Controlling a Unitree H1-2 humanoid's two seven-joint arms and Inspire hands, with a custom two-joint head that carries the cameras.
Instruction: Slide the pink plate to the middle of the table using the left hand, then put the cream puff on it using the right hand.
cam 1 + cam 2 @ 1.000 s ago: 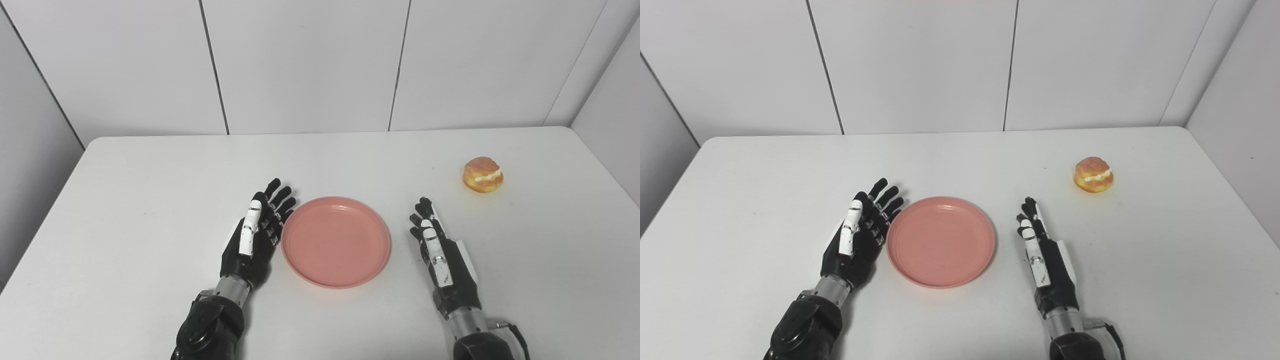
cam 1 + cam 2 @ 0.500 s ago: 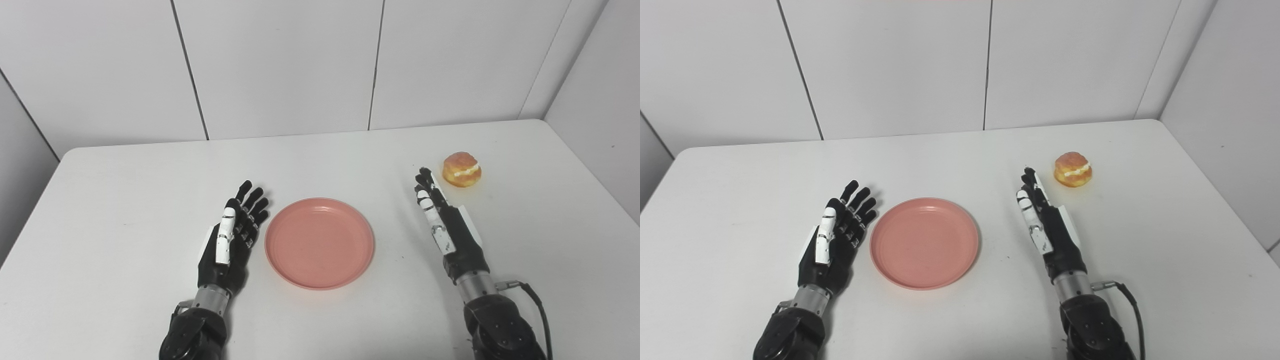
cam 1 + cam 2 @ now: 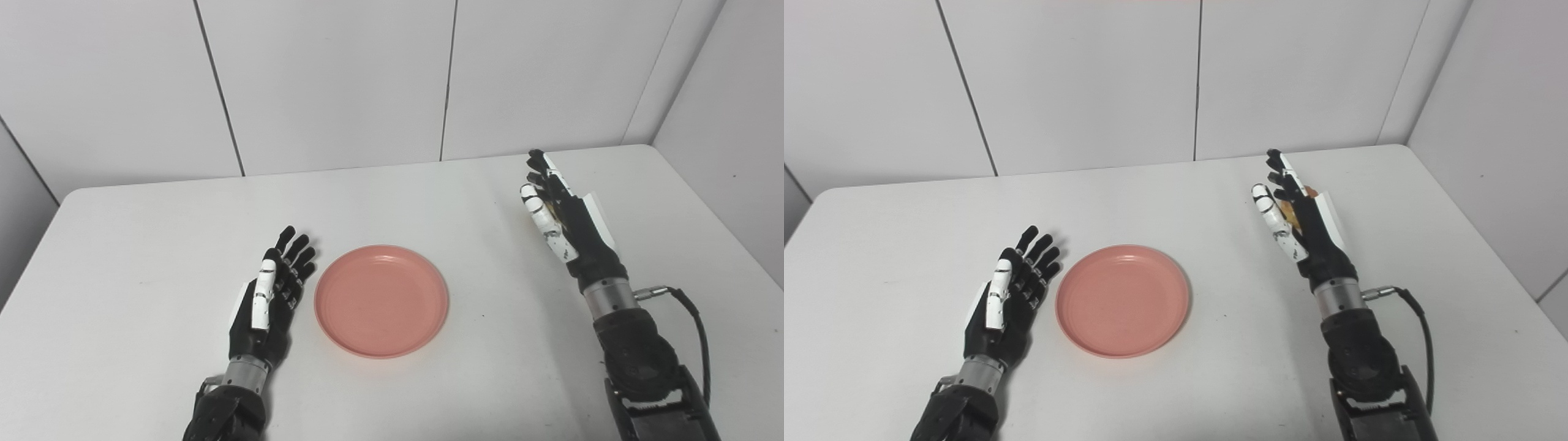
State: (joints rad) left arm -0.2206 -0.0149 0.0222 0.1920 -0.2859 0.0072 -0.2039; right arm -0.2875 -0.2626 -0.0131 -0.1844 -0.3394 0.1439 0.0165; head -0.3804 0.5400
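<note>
The right hand (image 3: 1300, 217) stands raised over the table (image 3: 1176, 392) at far right, fingers extended and apart. The cream puff (image 3: 1290, 212) shows only as an orange sliver behind the palm; contact cannot be determined. The left hand (image 3: 269, 300) lies flat, fingers spread, just beside the pink plate (image 3: 381, 300) at table centre.

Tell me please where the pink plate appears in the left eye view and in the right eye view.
Left eye view: pink plate just left of centre, lower half.
Right eye view: farther left, lower half.
Shared landmark: left hand, apart from the plate's left rim in both.
</note>
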